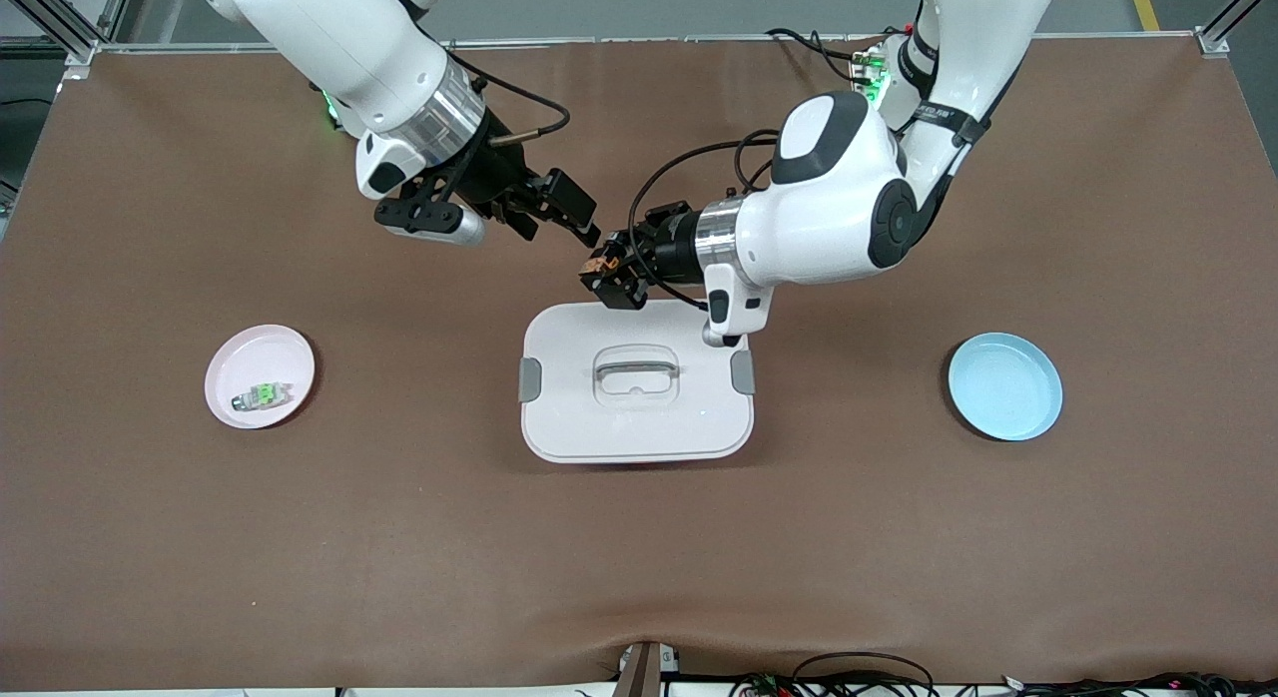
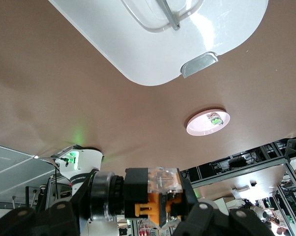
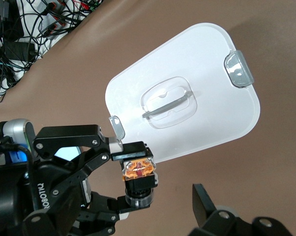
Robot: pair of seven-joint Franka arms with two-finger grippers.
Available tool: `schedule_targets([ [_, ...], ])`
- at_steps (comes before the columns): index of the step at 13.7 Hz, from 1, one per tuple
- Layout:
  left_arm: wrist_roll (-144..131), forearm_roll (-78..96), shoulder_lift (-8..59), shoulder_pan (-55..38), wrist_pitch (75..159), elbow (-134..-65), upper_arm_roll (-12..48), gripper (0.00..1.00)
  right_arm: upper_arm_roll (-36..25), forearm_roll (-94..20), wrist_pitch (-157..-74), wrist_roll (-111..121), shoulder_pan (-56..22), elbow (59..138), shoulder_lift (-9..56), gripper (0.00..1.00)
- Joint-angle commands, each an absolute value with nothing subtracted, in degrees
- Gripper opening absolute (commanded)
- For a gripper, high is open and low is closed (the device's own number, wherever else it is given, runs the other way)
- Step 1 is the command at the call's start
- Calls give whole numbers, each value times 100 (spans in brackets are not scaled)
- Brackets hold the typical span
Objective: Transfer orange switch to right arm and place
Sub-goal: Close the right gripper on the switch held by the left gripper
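Note:
The orange switch [image 1: 597, 266] is a small black block with an orange centre and a clear cap. My left gripper [image 1: 611, 275] is shut on it and holds it in the air over the edge of the white lid. In the left wrist view the switch [image 2: 157, 192] sits between the black fingers. In the right wrist view the switch [image 3: 138, 171] shows clamped in the left gripper. My right gripper [image 1: 564, 230] is open and empty, close beside the switch on the right arm's side, not touching it. One of its fingers [image 3: 203, 199] shows apart from the switch.
A white lidded container [image 1: 559, 427] with a clear handle lies mid-table under the grippers. A pink plate [image 1: 228, 359] toward the right arm's end holds a clear part with a green centre [image 1: 262, 395]. A blue plate [image 1: 1003, 385] lies toward the left arm's end.

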State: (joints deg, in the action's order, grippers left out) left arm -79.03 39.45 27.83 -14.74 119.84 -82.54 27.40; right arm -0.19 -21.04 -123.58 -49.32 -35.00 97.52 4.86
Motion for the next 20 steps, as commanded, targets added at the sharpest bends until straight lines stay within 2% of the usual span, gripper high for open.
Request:
schedule_targets([
  [1, -8068, 4034, 2856, -1564, 12137, -8112, 2742, 6, -62, -2127, -12576, -4624, -3586, 10186, 264, 100],
  [9, -8112, 4034, 2900, -1608, 12296, -8112, 2742, 6, -61, -2136, -13490, -4641, -3832, 10854, 193, 100],
  [16, -8112, 4034, 2900, -1608, 12296, -8112, 2742, 7, -53, -2136, -13781, -4702, -3850, 10898, 290, 100],
  [20, -8112, 4034, 2900, -1608, 12296, -8112, 2742, 8, -53, -2162, -14299, -4711, -3876, 11197, 316, 100],
])
